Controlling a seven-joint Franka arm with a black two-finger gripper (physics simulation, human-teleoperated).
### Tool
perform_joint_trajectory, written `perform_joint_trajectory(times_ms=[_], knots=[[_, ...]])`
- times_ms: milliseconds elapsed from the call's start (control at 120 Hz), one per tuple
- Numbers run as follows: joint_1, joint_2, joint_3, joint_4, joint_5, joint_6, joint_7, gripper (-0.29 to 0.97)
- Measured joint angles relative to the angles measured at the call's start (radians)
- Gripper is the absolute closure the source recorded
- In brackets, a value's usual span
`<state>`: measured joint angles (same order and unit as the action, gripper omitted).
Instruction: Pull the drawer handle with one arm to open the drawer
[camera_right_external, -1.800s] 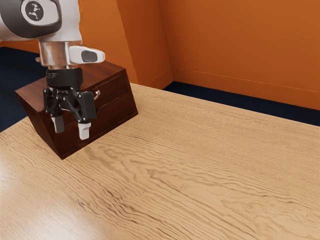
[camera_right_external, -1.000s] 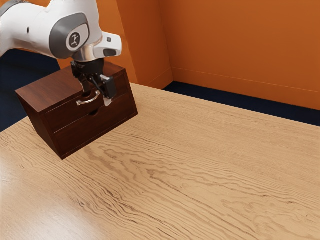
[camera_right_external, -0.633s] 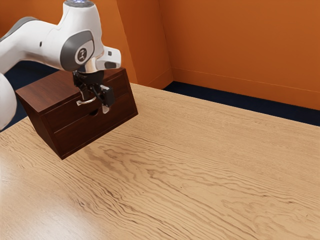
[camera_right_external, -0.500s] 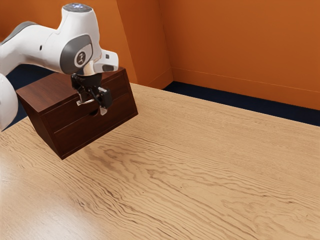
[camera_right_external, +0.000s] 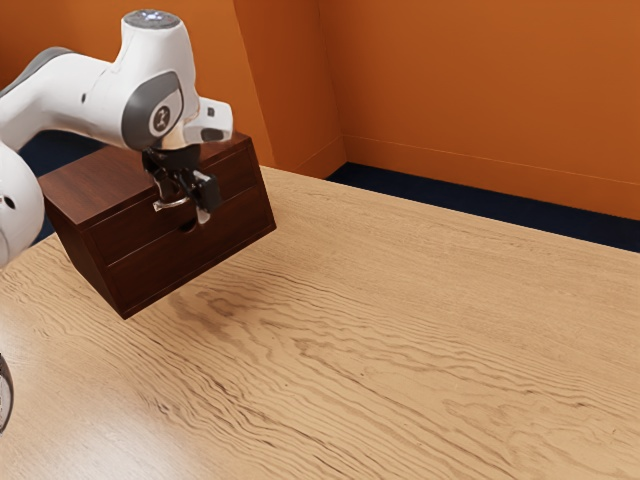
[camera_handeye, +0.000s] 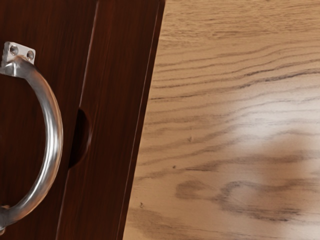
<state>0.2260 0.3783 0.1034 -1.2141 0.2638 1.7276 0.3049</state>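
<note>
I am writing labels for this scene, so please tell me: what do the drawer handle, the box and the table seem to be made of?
Handle: looks like brushed metal, silver-grey with soft highlights and a screwed mounting plate.
Box: dark reddish wood, smooth, perhaps varnished; the grain is faint.
Table: light wood with strong wavy grain and a slight sheen.

The drawer box (camera_right_external: 150, 240) is dark reddish-brown wood with faint straight grain, and its ring handle (camera_handeye: 50, 125) is brushed silver. The bench (camera_right_external: 400, 340) is pale honey wood with wavy darker grain. Orange walls (camera_right_external: 480, 80), navy floor (camera_right_external: 500, 205). The arm (camera_right_external: 85, 95) is white with grey caps, the gripper (camera_right_external: 186, 204) black
</note>
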Motion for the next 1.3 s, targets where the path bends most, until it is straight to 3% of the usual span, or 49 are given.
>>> perform_joint_trajectory(times_ms=[217, 1300], knots=[[0.022, 0.052, 0.0, 0.065, 0.004, 0.012, 0.014, 0.02], [0.047, 0.129, -0.008, 0.111, 0.026, 0.059, 0.043, 0.05]])
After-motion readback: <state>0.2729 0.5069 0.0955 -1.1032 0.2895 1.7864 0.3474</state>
